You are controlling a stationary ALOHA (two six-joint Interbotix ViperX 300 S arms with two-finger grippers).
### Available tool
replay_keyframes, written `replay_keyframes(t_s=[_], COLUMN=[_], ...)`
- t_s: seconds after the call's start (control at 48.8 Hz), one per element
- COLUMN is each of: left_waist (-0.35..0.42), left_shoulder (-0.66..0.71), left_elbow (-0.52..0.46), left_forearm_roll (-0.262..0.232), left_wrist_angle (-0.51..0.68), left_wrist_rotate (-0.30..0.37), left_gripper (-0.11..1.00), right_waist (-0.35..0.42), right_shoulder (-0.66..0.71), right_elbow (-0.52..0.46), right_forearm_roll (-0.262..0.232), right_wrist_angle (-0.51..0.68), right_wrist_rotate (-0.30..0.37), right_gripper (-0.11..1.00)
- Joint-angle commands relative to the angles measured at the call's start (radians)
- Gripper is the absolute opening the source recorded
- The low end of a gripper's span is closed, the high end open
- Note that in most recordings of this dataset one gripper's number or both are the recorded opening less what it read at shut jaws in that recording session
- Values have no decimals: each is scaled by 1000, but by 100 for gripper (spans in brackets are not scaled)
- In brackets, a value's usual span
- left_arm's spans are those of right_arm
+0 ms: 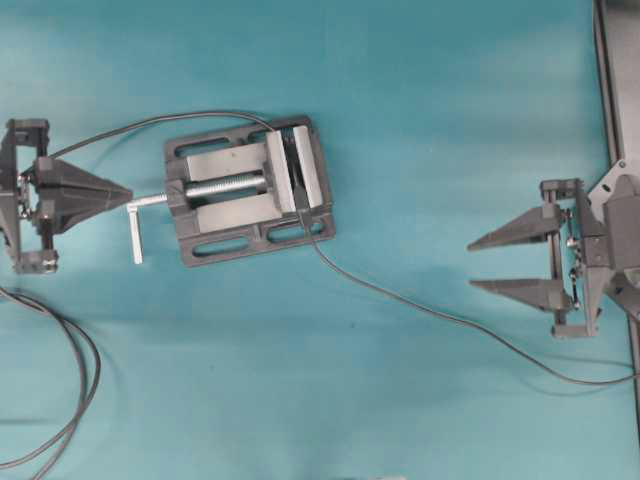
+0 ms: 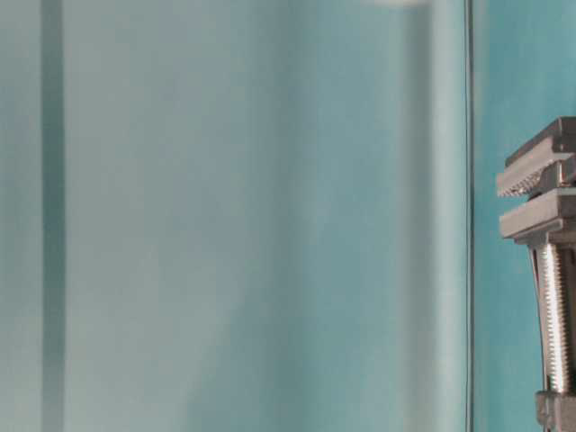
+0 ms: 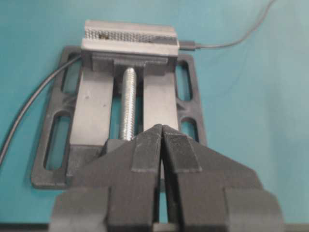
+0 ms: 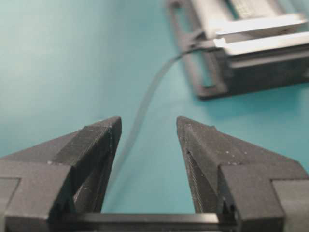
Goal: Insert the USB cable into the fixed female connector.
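My left gripper (image 1: pixel 128 193) clenched, empty, pointing at the ridged metal vise (image 1: pixel 250 190). My right gripper (image 1: pixel 473 265) spread wide, matte wedge fingers flanking the thin USB cable (image 1: pixel 420 305).

A vise (image 1: pixel 250 190) sits left of centre on the table (image 1: pixel 420 90), between the left gripper (image 1: pixel 125 193) and the right gripper (image 1: pixel 470 265). The USB cable (image 1: pixel 430 310) runs from the vise toward the right gripper; looped cords (image 1: pixel 75 400) lie at the lower left.
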Motion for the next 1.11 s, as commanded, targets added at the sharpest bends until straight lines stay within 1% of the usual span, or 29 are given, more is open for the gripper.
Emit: replay_keyframes(t_s=[0.0, 0.062, 0.123, 0.205, 0.246, 0.287, 0.349, 0.431, 0.492, 0.513, 0.554, 0.595, 0.636, 0.718, 0.779, 0.862, 0.964, 1.026, 1.087], left_waist=[-3, -3, -3, -3, -3, -3, -3, -3, -3, -3, 2, 5, 5, 5, 6, 5, 6, 6, 6], left_shoulder=[-51, -100, -147, -212, -247, -279, -331, -385, -411, -417, -422, -422, -419, -408, -400, -393, -393, -393, -393], left_elbow=[-14, -12, -6, 9, 21, 37, 55, 71, 72, 74, 74, 72, 67, 64, 64, 63, 63, 66, 67], left_forearm_roll=[5, 3, 5, 5, 3, 5, 6, 8, 8, 8, 6, 6, 8, 12, 23, 35, 37, 37, 38], left_wrist_angle=[43, 52, 52, 55, 57, 57, 51, 52, 57, 60, 67, 78, 87, 110, 114, 104, 91, 84, 80], left_wrist_rotate=[2, 6, 8, 8, 8, 9, 11, 14, 14, 0, -5, 2, 8, 17, 17, 17, 17, 17, 17], left_gripper=[2, 2, 2, 2, 2, 2, 2, 2, 2, 2, 1, 1, 1, 2, 2, 2, 2, 2, 2], right_waist=[-9, -18, -60, -161, -218, -282, -373, -482, -551, -572, -603, -623, -635, -638, -638, -638, -630, -612, -584], right_shoulder=[0, 0, 0, 0, 2, 5, 8, 12, 12, 12, 12, 12, 12, 12, 12, 12, 12, 12, 12], right_elbow=[-11, -32, -49, -52, -52, -52, -58, -77, -92, -97, -107, -114, -117, -114, -112, -100, -101, -100, -97], right_forearm_roll=[-9, -11, -17, -57, -86, -118, -175, -258, -319, -339, -368, -390, -396, -400, -405, -420, -449, -468, -479], right_wrist_angle=[-41, -66, -124, -209, -216, -199, -126, 46, 186, 227, 298, 341, 348, 322, 282, 245, 259, 276, 287], right_wrist_rotate=[2, 6, 2, -9, -12, -11, -9, -11, -8, -6, -3, -2, 2, 9, 12, 17, 35, 63, 106], right_gripper=[57, 57, 57, 57, 57, 57, 56, 51, 45, 42, 36, 30, 25, 16, 12, 11, 11, 10, 10])
